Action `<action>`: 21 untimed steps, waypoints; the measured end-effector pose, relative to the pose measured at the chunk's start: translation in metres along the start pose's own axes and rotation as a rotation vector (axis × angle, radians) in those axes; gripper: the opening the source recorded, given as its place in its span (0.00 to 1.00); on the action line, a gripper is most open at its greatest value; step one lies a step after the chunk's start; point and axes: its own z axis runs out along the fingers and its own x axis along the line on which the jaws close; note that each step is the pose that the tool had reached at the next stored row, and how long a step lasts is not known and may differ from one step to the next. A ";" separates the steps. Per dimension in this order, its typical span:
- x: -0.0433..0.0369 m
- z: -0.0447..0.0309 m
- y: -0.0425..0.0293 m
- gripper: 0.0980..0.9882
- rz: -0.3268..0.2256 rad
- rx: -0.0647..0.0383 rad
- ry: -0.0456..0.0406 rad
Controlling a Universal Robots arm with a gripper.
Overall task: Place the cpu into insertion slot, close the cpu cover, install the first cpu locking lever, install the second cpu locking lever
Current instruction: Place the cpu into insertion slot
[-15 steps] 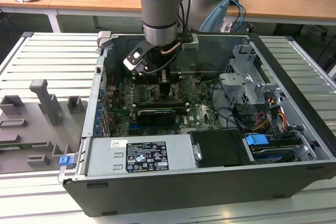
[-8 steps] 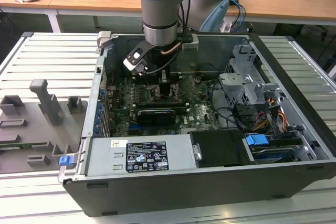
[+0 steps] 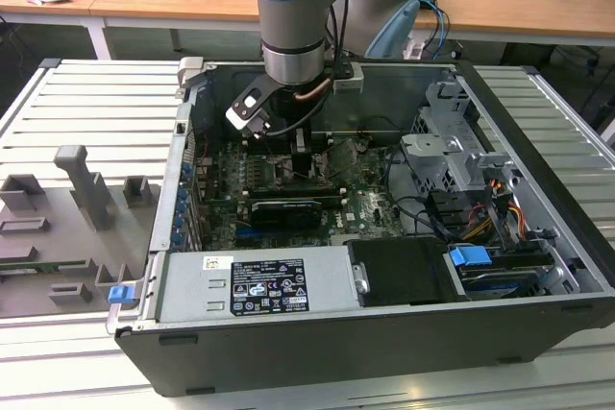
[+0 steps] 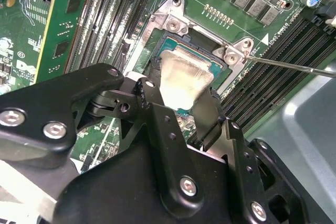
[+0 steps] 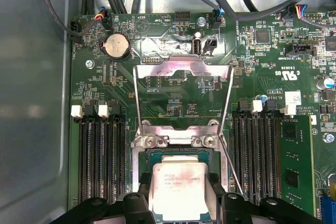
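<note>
Over socket (image 5: 157, 156), tool (image 5: 178, 195) holding cpu (image 4: 181, 77), cpu cover (image 5: 181, 69) open, memory slots (image 5: 100, 156) flanking

Dull silvery metal cpu (image 5: 178, 190), shiny metal cpu cover (image 5: 178, 68), matt black gripper (image 4: 181, 92)

One arm (image 3: 293, 7) carries one gripper (image 5: 179, 183) with two fingers (image 5: 216, 184). The open case (image 3: 317, 357) counts one, as do the power supply (image 3: 259, 285), the cpu (image 5: 178, 195), the cover (image 5: 181, 68) and the coin cell (image 5: 116, 45). There are two bracket screws (image 5: 152, 141) and four white slot clips (image 5: 76, 111).
</note>
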 end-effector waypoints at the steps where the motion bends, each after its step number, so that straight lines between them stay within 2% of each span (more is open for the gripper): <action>1: 0.0000 0.0000 0.0000 0.47 0.000 0.000 0.0000; 7: 0.0000 0.0001 0.0014 0.48 0.005 0.000 -0.0005; 8: 0.0000 0.0001 0.0014 0.55 0.006 0.000 -0.0006; 10: 0.0001 -0.0003 0.0015 0.55 0.006 0.000 -0.0008; 14: 0.0001 -0.0079 0.0023 0.55 0.006 0.000 -0.0007; 16: 0.0002 -0.0092 0.0028 0.54 0.006 0.000 -0.0006; 18: 0.0002 -0.0111 0.0038 0.26 0.006 0.002 -0.0008; 19: 0.0002 -0.0116 0.0040 0.26 0.006 0.003 -0.0007; 20: 0.0002 -0.0128 0.0042 0.12 0.006 0.003 -0.0007; 21: 0.0002 -0.0137 0.0044 0.05 0.006 0.003 -0.0007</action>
